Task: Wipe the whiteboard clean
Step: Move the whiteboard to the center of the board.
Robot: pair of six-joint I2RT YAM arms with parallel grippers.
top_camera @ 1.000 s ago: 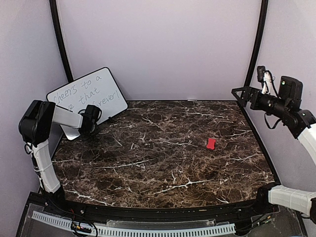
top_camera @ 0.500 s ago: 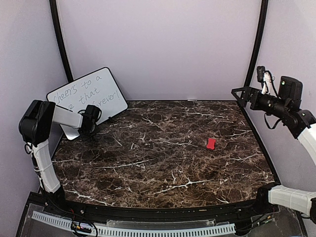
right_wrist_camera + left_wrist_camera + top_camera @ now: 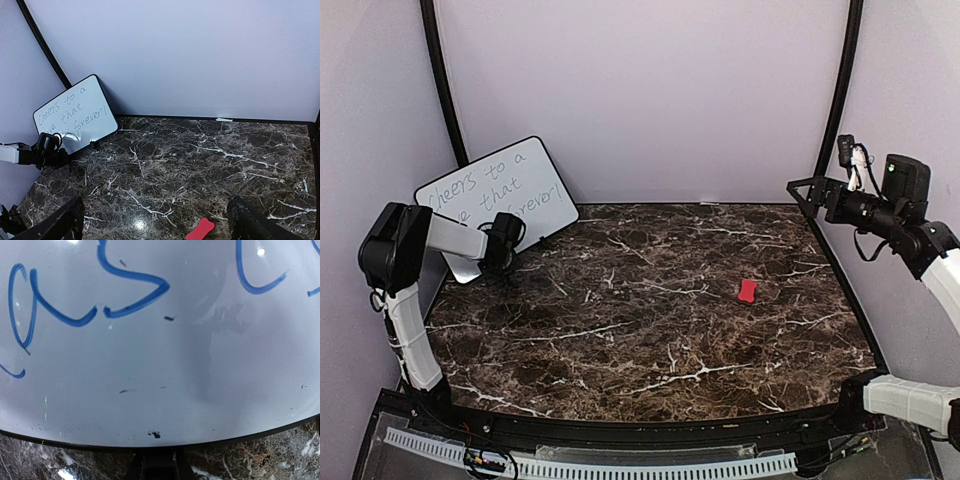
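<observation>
Whiteboard (image 3: 505, 185) propped at upper left, writing unerased. Left gripper (image 3: 502, 243) at its lower edge, opening can't tell; right gripper (image 3: 802, 193) wide open, empty. Board looks light, stiff, slick-faced: probably best gripped by the frame edge.

Bright, even light all round, soft and apparently from overhead. A pale glare spot sits on the tabletop (image 3: 141, 224) in the right wrist view. The top view shows a faint shadow at its left. The left wrist view is pressed close to the whiteboard (image 3: 160, 365) — tiny highlights up top, a greyish reflection mid-right, strokes crisp — and it's dimmer along the bottom.
</observation>
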